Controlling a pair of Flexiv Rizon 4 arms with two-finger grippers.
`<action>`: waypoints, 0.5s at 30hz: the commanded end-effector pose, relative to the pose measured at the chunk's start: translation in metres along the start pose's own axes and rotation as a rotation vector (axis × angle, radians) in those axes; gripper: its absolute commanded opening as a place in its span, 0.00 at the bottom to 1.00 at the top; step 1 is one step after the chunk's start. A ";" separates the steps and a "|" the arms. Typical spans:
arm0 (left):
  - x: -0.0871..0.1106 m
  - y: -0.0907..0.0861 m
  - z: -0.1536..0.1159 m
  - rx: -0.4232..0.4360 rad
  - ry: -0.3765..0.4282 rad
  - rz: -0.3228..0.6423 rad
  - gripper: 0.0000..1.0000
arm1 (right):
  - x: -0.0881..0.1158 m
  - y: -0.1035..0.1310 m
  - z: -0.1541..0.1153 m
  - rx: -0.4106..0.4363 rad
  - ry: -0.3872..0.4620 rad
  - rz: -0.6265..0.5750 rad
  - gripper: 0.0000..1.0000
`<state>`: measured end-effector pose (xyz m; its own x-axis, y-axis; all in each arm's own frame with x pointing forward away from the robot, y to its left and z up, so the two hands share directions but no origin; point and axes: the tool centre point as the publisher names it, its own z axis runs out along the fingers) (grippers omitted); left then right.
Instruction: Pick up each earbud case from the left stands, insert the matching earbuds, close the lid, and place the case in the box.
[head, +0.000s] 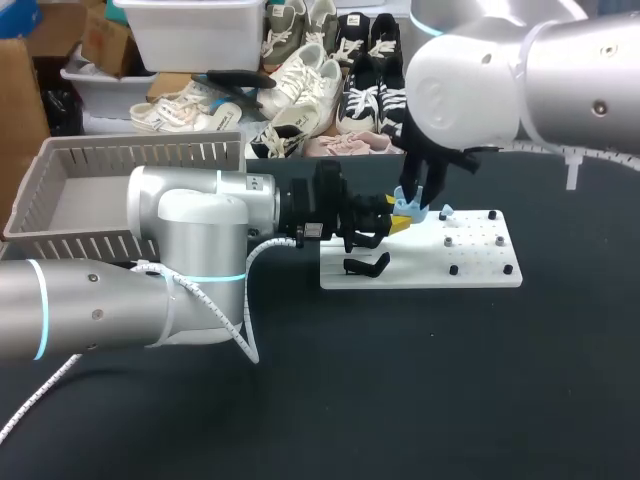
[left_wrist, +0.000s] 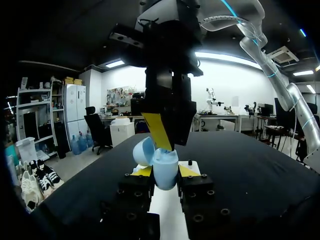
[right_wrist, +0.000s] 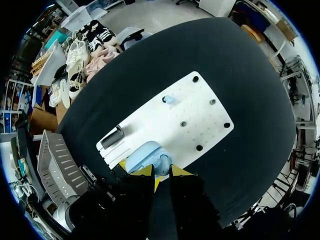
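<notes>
Between left claw (left_wrist: 165, 171) tips: blue case (left_wrist: 159, 164), pinched; right claw (right_wrist: 161, 172) above, grip unclear.

No text, number or sign is reading legibly in any view. In the head view a small white sticker (head: 312, 232) is sitting on the wrist body just behind the left gripper (head: 400, 225), and its print is too small to make out. The pale blue earbud case (left_wrist: 165, 167), clamped in the jaws of that gripper, is showing only a plain shell in the left wrist view.
</notes>
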<state>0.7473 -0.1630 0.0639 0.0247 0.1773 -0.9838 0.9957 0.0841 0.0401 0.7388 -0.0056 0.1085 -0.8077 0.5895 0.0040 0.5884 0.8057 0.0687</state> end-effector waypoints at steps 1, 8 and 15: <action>0.000 -0.001 0.000 -0.004 -0.003 0.001 0.00 | 0.000 0.002 0.002 0.006 0.005 0.000 0.00; 0.000 -0.001 0.000 -0.004 -0.003 0.001 0.00 | 0.002 0.002 0.001 0.014 -0.004 -0.004 0.00; 0.000 -0.001 0.000 -0.004 -0.003 0.001 0.00 | 0.003 0.001 -0.001 0.009 -0.002 -0.004 0.21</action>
<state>0.7473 -0.1626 0.0640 0.0248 0.1772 -0.9839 0.9957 0.0838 0.0402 0.7389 -0.0033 0.1085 -0.8109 0.5851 0.0031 0.5842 0.8094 0.0594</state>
